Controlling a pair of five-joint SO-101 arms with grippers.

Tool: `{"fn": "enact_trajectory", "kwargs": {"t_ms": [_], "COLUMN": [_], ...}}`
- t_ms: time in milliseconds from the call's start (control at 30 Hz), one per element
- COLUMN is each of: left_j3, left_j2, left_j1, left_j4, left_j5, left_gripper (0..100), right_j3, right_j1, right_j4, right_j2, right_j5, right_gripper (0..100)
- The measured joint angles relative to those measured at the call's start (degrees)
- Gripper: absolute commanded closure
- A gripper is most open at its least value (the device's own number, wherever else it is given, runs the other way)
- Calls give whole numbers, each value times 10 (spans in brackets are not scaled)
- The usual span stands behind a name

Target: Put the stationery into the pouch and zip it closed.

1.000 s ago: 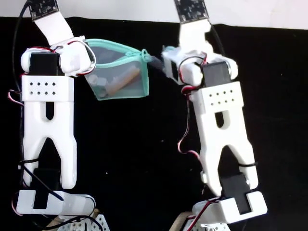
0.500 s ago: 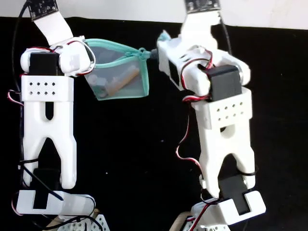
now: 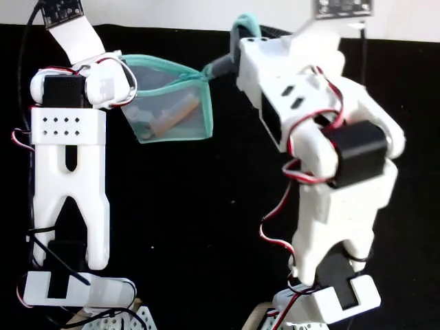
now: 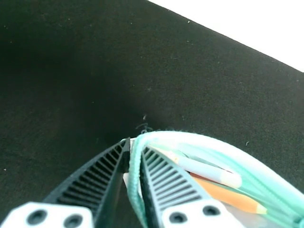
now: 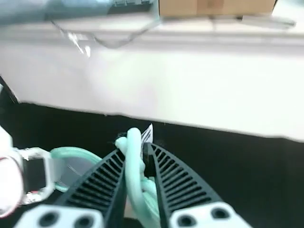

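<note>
Pouch [image 3: 165, 96] with stationery [image 3: 177, 113] inside sits upper left in the high view, left end effector [image 4: 135, 146] clamped on its rim, right end effector [image 5: 134, 148] clamped on the zip cord [image 5: 133, 135]; overpulling could slip either grip.

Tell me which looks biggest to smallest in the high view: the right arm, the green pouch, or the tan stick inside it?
1. right arm, though it is probably nearer the camera, which makes it look bigger.
2. pouch.
3. tan stick inside it.

Stationery [image 3: 175, 113] indistinct inside pouch [image 3: 199, 129]
</note>
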Motion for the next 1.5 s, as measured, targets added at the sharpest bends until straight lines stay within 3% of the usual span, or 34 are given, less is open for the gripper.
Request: {"fn": "enact_trajectory", "kwargs": {"t_ms": [100,300,533,700,1167,1500], "left_j3": [1,-5,-45,-86,-182,-184], "left_j2": [0,1,5,11,12,12], "left_j1": [0,1,-1,14,164,189], "left_j4": [-11,-21,-24,-24,23,25], "left_j5": [0,4,-1,-76,-262,-288], "left_gripper": [979,845,842,842,842,842], "right_j3": [-33,-85,-98,-98,-122,-248], "right_j1": [-1,-2,-2,-2,40,40], "right_j4": [13,45,61,61,61,61], "right_j2": [-1,-1,-1,-1,-6,-7], "right_j5": [0,0,0,0,0,0], "right_gripper": [992,992,992,992,992,992]}}
